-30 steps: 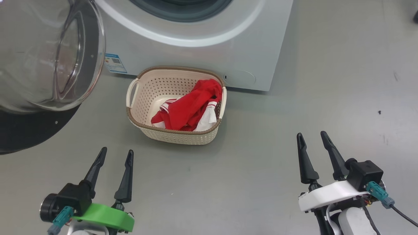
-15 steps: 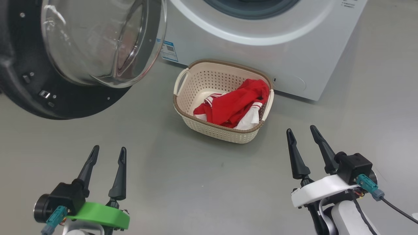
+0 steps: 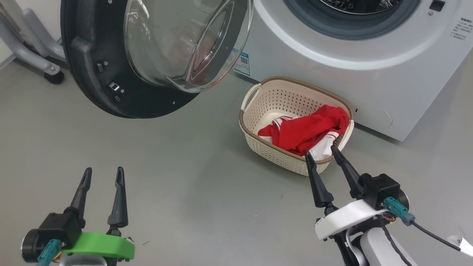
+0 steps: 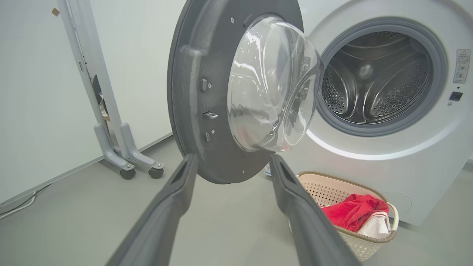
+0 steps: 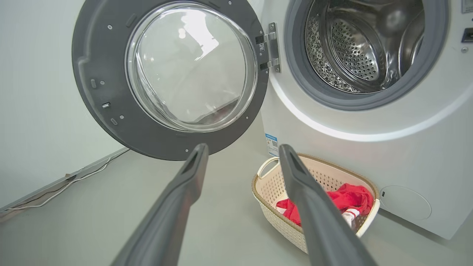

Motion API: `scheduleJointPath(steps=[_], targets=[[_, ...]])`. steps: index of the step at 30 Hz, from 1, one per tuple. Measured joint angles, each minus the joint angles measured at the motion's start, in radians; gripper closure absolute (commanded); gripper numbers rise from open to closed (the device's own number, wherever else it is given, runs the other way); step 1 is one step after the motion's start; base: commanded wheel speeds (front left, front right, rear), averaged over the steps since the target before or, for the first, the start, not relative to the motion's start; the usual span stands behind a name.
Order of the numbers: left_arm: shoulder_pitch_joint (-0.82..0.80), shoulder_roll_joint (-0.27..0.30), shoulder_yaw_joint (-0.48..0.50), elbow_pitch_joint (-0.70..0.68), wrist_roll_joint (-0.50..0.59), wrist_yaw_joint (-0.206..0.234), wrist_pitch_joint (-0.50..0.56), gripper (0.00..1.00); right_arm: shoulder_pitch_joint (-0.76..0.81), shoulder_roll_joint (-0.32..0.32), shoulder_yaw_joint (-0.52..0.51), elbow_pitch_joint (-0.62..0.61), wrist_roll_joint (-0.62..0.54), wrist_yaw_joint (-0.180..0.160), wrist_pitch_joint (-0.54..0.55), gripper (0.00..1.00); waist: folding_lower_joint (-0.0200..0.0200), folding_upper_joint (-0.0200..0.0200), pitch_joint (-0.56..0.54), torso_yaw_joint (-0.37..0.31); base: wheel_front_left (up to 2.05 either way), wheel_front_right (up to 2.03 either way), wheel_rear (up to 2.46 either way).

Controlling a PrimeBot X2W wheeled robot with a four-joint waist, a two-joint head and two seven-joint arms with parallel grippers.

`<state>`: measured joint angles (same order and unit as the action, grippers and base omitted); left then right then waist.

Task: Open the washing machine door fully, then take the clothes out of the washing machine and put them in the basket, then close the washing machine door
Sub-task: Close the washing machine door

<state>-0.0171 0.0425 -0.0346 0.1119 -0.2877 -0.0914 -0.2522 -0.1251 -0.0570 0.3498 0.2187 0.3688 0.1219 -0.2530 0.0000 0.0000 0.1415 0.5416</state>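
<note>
Red clothes lie in the basket beside the washer, whose door hangs open. My left gripper and right gripper gape wide, empty. I'd push the door's black rim steadily until it latches.

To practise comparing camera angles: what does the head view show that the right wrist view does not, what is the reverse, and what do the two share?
The head view adds the left gripper, open on its green mount, and the grey wheeled stand beside the washing machine door. The right wrist view adds the metal hinge and a cable along the foot of the wall. Both give the open door, the washing machine, its blue sticker, the basket holding the red clothes, and the open right gripper.
</note>
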Motion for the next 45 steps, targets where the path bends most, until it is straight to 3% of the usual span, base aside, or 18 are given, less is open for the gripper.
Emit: scheduleJointPath(steps=[13,45], targets=[[0.028,-0.001,0.032,-0.043,-0.007,0.017,0.0,0.0,-0.046,-0.001,0.072,0.034,0.02,0.0,0.0,0.0,0.0,0.0,-0.009,0.021,0.0,0.0,0.0],[0.048,-0.001,0.024,-0.065,-0.01,0.017,0.0,0.0,-0.058,-0.002,0.055,0.05,0.053,0.0,0.0,0.0,0.0,0.0,-0.015,0.014,0.0,0.0,0.0]])
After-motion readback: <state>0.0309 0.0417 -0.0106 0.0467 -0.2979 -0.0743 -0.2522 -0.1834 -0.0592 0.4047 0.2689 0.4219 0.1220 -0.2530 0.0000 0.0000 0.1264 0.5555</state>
